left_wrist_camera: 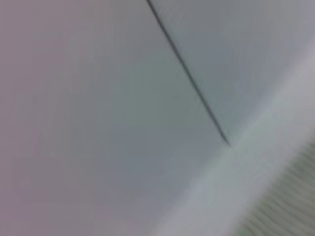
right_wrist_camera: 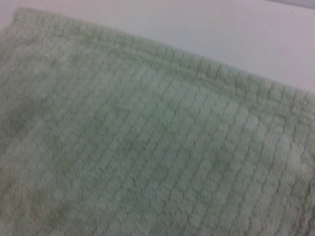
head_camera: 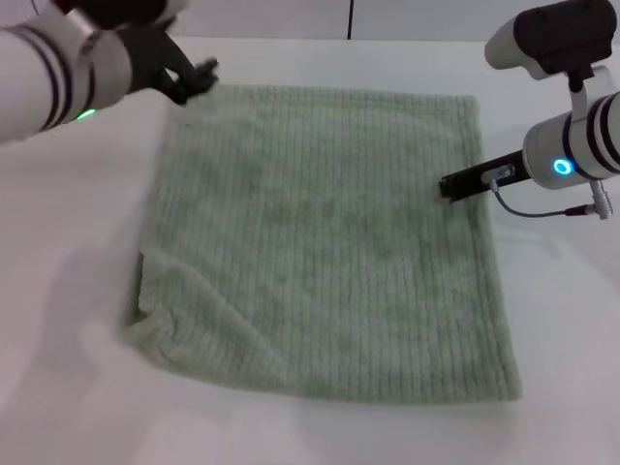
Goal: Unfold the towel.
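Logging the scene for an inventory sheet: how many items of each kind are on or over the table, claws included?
Towel, pale green, spread on the white table: 1
Robot claws: 2, left claw at the towel's far left corner, right claw over its right edge
Total: 3

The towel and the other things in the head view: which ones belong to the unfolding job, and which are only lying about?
Belong to the job:
- towel
- left pincer, at the towel's far left corner
- right pincer, at the towel's right edge

Only there:
- white table; nothing else lies on it.
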Motion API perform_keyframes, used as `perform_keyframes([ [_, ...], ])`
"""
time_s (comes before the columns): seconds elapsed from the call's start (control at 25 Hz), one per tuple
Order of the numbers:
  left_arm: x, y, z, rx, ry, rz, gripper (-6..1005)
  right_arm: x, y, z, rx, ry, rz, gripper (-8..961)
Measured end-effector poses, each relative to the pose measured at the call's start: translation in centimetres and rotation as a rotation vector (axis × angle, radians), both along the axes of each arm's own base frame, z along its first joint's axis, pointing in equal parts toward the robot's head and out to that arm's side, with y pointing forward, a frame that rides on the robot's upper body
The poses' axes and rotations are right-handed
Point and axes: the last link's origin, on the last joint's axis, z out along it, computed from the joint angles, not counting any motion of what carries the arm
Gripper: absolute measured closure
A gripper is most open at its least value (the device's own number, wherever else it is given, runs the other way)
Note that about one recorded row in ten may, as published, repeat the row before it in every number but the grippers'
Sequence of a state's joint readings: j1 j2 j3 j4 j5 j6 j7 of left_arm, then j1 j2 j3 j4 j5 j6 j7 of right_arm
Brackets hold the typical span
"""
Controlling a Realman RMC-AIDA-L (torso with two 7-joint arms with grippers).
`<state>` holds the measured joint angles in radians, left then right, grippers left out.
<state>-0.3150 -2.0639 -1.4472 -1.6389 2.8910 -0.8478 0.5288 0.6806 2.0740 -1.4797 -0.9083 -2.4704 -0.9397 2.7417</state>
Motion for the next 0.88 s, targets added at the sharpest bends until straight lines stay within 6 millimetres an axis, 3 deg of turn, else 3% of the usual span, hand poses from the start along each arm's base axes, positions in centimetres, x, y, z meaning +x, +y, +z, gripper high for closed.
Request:
perform_keyframes([
  [0.12, -1.4, 0.0, 0.2, 0.148, -0.072, -0.119, 355, -0.6, 0.1, 0.5, 0.010, 0.005, 0.021, 954],
  [0.24, -3.5, -0.2, -0.3, 0.226, -0.159, -0.112, 356, -1.5, 0.2, 1.3, 0.033, 0.003, 0.047, 953],
  [0.36, -4.2, -0.3, -0.7, 0.244, -0.183, -0.110, 357, -1.9, 0.2, 1.7, 0.048, 0.008, 0.065, 952],
  [0.44, -6.4, -0.6, -1.5, 0.321, -0.267, -0.125, 357, -2.5, 0.2, 2.4, 0.081, 0.015, 0.105, 951],
  [0.52, -6.8, -0.7, -1.5, 0.341, -0.288, -0.137, 358, -2.7, 0.1, 2.7, 0.096, 0.017, 0.123, 950],
  [0.64, -8.7, -1.8, -1.9, 0.419, -0.376, -0.175, 358, -3.5, 0.0, 3.6, 0.199, 0.011, 0.257, 949],
  [0.88, -10.9, -3.1, -2.1, 0.491, -0.493, -0.193, 357, -3.8, -1.3, 3.4, 0.423, 0.003, 0.476, 946],
])
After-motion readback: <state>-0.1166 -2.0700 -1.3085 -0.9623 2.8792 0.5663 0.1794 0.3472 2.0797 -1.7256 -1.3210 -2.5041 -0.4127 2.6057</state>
